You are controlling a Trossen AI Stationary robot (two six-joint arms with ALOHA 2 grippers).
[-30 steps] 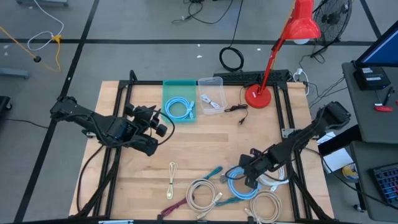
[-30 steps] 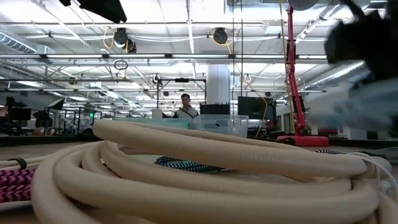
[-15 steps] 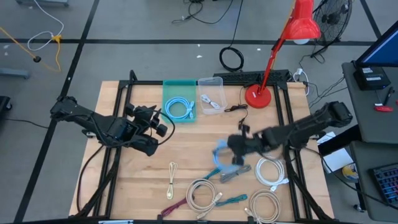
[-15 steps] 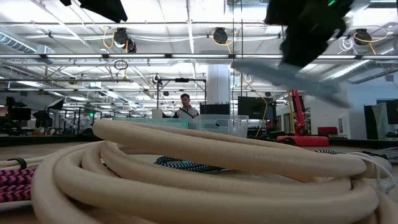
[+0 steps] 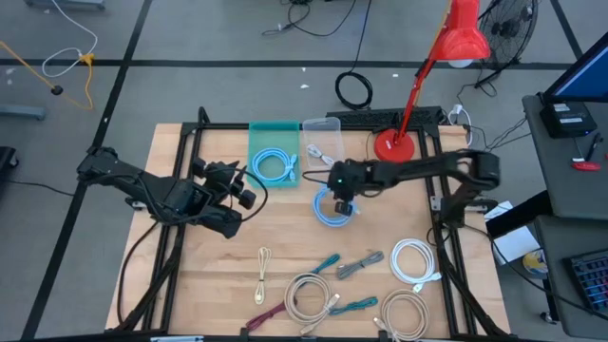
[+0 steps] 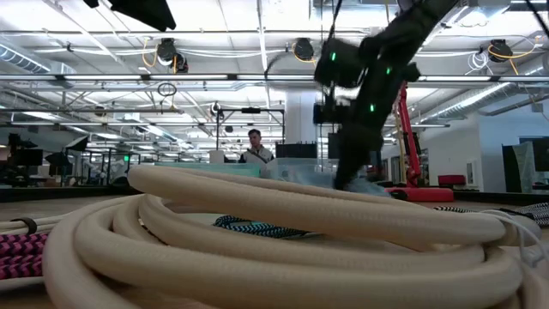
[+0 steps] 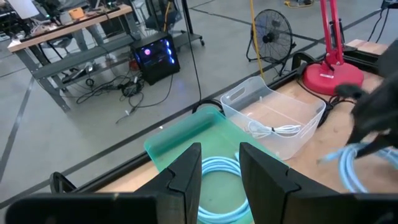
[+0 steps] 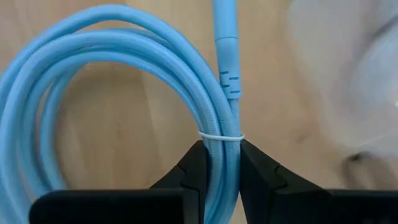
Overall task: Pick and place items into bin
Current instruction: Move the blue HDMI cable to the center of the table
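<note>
My right gripper (image 5: 340, 197) hangs over the table's middle, just near of the bins, shut on a light blue coil (image 5: 332, 210). A teal bin (image 5: 256, 142) at the far edge holds another light blue coil (image 5: 277, 166). The clear bin (image 5: 331, 124) beside it holds a white cord (image 5: 317, 152). My left gripper (image 5: 251, 189) waits left of centre, raised and open, with nothing between its fingers (image 7: 221, 158). White (image 5: 416, 261) and beige (image 5: 309, 296) coils and small cords lie flat along the near edge. My right gripper pinches the coil's gathered strands between its two fingers, just below a thin white tie (image 8: 221, 135) and next to the plug end (image 8: 227, 68). The fingers slant down from the table's right side. The loop (image 8: 93, 93) hangs beyond the fingertips over the wood.
A red lamp's base (image 5: 391, 147) with its black cord stands right of the clear bin; its arm leans over the far right corner. A second beige coil (image 5: 407, 313), teal (image 5: 328, 264), grey (image 5: 359, 264), maroon (image 5: 269, 313) and cream (image 5: 263, 271) cords lie along the near edge.
My right gripper has swept from the near right of the table toward the far edge and left, toward the bins, rolling as it went. The light blue coil has gone with it, lifted away from the white coil it lay beside.
</note>
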